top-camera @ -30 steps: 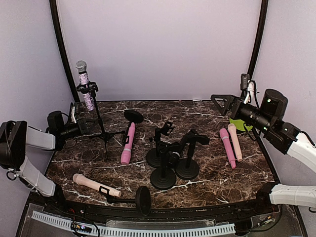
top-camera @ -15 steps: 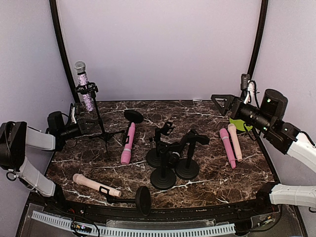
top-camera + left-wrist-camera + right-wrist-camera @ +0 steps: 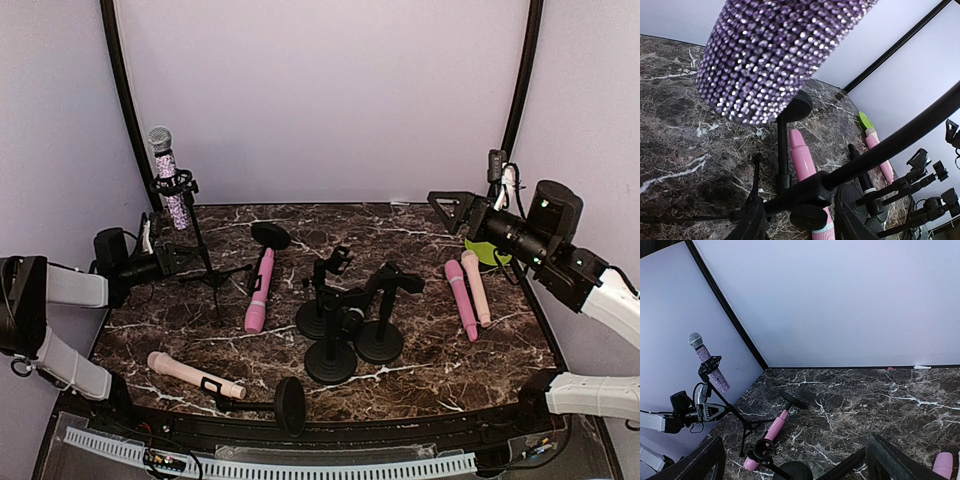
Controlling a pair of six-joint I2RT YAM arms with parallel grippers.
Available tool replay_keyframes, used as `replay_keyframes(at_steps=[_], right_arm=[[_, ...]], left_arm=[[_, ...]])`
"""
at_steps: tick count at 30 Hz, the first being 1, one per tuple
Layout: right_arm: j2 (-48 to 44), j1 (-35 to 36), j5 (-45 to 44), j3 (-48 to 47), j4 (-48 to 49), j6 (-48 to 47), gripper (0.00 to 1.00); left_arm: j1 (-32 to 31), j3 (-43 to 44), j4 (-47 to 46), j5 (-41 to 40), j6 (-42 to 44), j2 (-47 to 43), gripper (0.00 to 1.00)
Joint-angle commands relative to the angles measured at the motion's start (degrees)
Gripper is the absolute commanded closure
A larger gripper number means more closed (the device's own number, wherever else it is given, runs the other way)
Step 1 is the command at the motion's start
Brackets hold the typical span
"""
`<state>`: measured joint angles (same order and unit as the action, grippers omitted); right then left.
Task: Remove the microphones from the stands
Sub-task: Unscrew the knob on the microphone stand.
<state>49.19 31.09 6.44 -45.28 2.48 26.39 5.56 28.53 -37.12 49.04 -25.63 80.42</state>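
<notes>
Purple sequinned microphone (image 3: 166,165) sits clipped atop the black tripod stand (image 3: 203,250), back-left; left end effector (image 3: 188,258), parted astride the pole, should steady it while the wide-open right end effector (image 3: 440,210) lifts.

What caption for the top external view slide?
Left gripper beside the tripod stand holding the sparkly purple microphone; right gripper open, raised above the marble table.

Purple glitter microphone (image 3: 167,165), silver mesh head uppermost, sits tilted in its clip. Black tripod stand (image 3: 203,255) upright, far left.
</notes>
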Motion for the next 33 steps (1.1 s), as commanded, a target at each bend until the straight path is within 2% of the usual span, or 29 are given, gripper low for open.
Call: replay_keyframes(at_steps=[1, 6, 13, 25, 33], right_arm=[[-0.8, -0.3, -0.3, 0.3, 0.7, -0.5, 0.01], [-0.8, -0.3, -0.3, 0.4, 0.6, -0.5, 0.01], [-1.0, -0.3, -0.5, 0.4, 0.3, -0.7, 0.01], [-0.5, -0.3, -0.1, 0.5, 0.9, -0.6, 0.01], [-0.5, -0.3, 0.3, 0.3, 0.8, -0.7, 0.01]], left_arm=[[0.1, -1.1, 1.0, -0.4, 2.1, -3.0, 0.48], [0.1, -1.8, 0.3, -0.5, 3.4, -4.3, 0.40], [-0.3, -3.6, -0.2, -2.5, 7.9, -8.9, 0.38], [-6.6, -6.7, 3.7, -12.4, 24.8, -17.7, 0.40], [-6.7, -3.3, 7.9, -12.4, 28.4, -12.6, 0.46]])
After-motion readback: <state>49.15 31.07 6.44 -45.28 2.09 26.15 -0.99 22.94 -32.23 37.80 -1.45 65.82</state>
